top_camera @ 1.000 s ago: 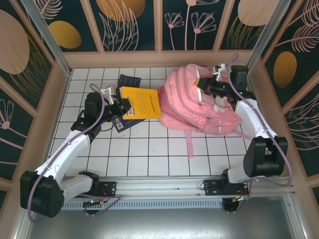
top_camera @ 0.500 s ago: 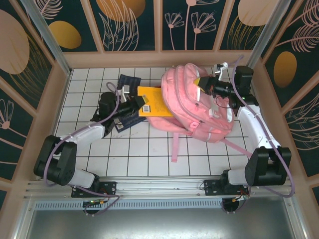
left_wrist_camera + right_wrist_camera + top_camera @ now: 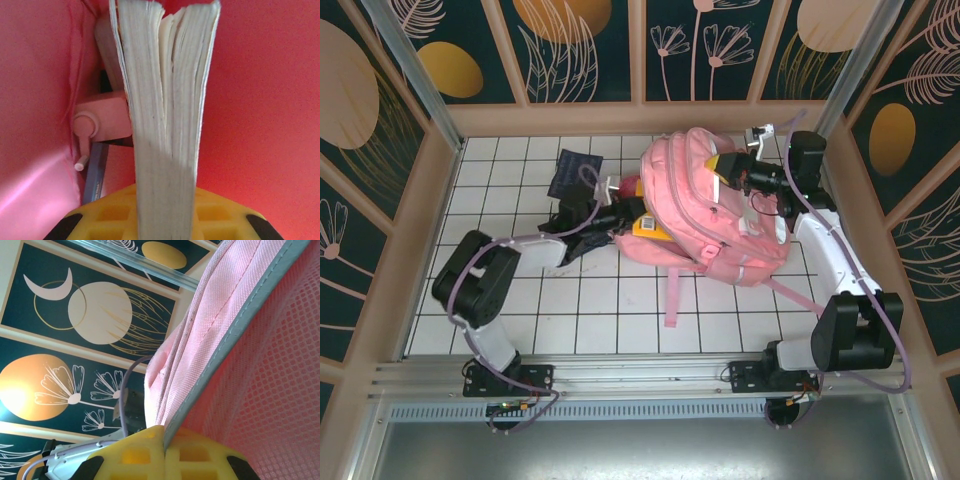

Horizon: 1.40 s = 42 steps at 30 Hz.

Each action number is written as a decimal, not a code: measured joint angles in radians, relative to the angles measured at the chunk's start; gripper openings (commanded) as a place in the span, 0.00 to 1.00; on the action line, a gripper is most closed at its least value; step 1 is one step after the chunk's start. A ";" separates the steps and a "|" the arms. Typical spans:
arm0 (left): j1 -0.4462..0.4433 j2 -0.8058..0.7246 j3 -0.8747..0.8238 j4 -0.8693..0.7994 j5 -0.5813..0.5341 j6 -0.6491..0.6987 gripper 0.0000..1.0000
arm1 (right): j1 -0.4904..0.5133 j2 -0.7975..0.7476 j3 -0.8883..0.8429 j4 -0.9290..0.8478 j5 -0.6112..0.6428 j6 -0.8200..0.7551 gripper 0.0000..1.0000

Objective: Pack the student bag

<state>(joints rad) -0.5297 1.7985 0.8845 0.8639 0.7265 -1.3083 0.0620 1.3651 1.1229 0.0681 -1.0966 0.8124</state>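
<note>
From overhead, the student bag (image 3: 710,225) is lying on its side toward the far right corner of the bench (image 3: 600,300), its mouth facing left and 1 pink strap (image 3: 672,295) trailing toward the near edge. The left arm (image 3: 520,245) is reaching across the tiles to that mouth, and I am seeing just a corner of the yellow book (image 3: 648,228) sticking out of the opening. A dark blue notebook (image 3: 570,172) is lying flat near the far edge, left of the bag and apart from it. Another dark item is sitting under the left arm; I cannot tell what it is.

The left wrist camera is giving me what the overhead one cannot: the left fingers (image 3: 107,215) are clamped on the book, whose page edges are rising straight up the middle of the picture with pink lining on both sides. A small pink plastic object (image 3: 102,122) is resting just left of the pages, touching them, with a blue edge (image 3: 95,175) showing below it.

Overhead, the right arm (image 3: 830,250) is coming in from the right edge of the bench and its wrist is sitting at the bag's upper rim. The right wrist camera is showing the grip itself: the right fingers (image 3: 130,455) are pressed together on a fold of pink fabric with grey trim (image 3: 220,355), pink mesh spreading to the right and the painted wall panels (image 3: 90,315) showing beyond.
</note>
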 measured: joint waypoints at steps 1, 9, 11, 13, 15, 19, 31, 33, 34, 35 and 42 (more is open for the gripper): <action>-0.011 0.031 0.019 0.019 0.000 -0.011 0.00 | 0.001 0.000 0.000 0.003 -0.002 0.002 0.00; -0.106 0.232 0.227 0.062 -0.010 -0.043 0.00 | 0.012 0.000 0.000 0.004 -0.005 0.002 0.00; -0.131 0.256 0.275 0.027 -0.026 -0.023 0.00 | 0.014 0.000 0.000 0.004 -0.006 0.002 0.00; -0.157 0.281 0.330 -0.024 -0.043 0.003 0.00 | 0.016 0.001 0.001 0.004 -0.006 0.002 0.00; -0.180 0.306 0.380 -0.081 -0.067 0.026 0.03 | 0.017 0.003 0.002 0.004 -0.005 0.002 0.00; -0.211 0.370 0.454 -0.129 -0.092 0.042 0.31 | 0.017 0.007 0.004 0.005 -0.005 0.002 0.00; -0.229 0.316 0.478 -0.309 -0.081 0.169 0.96 | 0.018 0.008 0.016 -0.024 -0.001 -0.041 0.00; -0.213 0.272 0.447 -0.323 -0.087 0.185 0.99 | 0.018 0.008 0.017 -0.024 -0.001 -0.048 0.00; -0.204 0.250 0.430 -0.330 -0.090 0.192 0.99 | 0.018 0.008 0.018 -0.024 -0.001 -0.050 0.00; -0.194 0.228 0.412 -0.338 -0.093 0.200 0.99 | 0.018 0.008 0.018 -0.024 0.000 -0.053 0.00; -0.145 0.082 0.276 -0.381 -0.122 0.234 0.99 | 0.018 0.007 0.034 -0.076 0.020 -0.099 0.00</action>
<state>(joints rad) -0.6743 1.8809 1.1606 0.4831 0.6044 -1.0744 0.0803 1.3724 1.1568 -0.0078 -1.0767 0.7132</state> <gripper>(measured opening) 0.985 0.054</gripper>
